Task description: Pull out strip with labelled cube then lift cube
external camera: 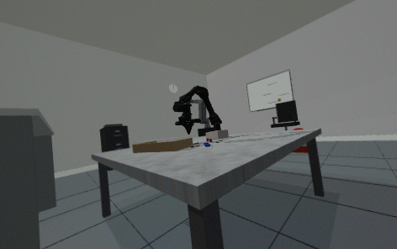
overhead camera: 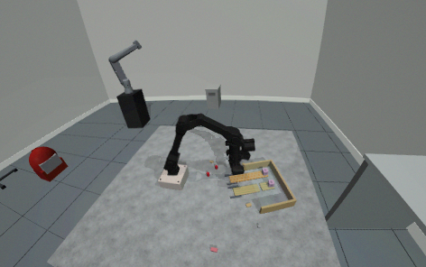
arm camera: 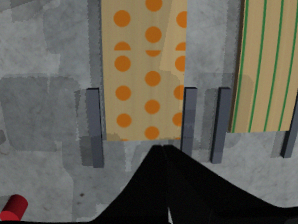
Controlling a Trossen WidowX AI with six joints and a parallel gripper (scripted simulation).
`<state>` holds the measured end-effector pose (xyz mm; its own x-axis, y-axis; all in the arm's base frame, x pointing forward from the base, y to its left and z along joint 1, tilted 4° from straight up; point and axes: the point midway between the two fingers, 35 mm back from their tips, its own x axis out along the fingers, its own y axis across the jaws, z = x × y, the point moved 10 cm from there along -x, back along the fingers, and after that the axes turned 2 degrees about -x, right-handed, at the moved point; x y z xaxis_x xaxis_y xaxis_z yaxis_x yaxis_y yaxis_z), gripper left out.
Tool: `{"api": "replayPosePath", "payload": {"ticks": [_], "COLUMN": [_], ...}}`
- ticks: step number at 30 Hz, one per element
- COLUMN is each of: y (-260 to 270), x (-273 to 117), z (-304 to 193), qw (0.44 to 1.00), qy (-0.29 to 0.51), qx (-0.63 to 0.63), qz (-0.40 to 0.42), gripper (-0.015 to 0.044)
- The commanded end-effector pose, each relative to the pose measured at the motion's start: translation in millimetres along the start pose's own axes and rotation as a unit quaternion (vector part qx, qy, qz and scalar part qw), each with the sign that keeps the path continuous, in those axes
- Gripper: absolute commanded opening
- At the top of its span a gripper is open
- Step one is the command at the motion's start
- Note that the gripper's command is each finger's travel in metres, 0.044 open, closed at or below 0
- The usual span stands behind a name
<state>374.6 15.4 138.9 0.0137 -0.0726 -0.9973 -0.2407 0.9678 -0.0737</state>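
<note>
walls: grey | floor (overhead camera: 113, 149): grey tiles | whiteboard (external camera: 269, 90) | black cabinet (external camera: 113, 137)
</note>
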Motion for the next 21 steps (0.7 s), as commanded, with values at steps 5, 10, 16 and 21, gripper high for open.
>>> {"api": "replayPosePath", "payload": {"ticks": [5, 10, 16, 21], "y": [-0.1, 0.2, 0.5, 1.0], "x": [4.0, 12.2, 22.2, 30.5], "z": [3.1, 3.5, 4.1, 3.9], "qw": [1.0, 1.0, 1.0, 1.0], "qy": [0.006, 0.006, 0.006, 0.006], "qx": [-0.005, -0.005, -0.005, -0.005], "qz": [0.005, 0.005, 0.005, 0.005], "gripper": [0.0, 0.0, 0.0, 0.0]}}
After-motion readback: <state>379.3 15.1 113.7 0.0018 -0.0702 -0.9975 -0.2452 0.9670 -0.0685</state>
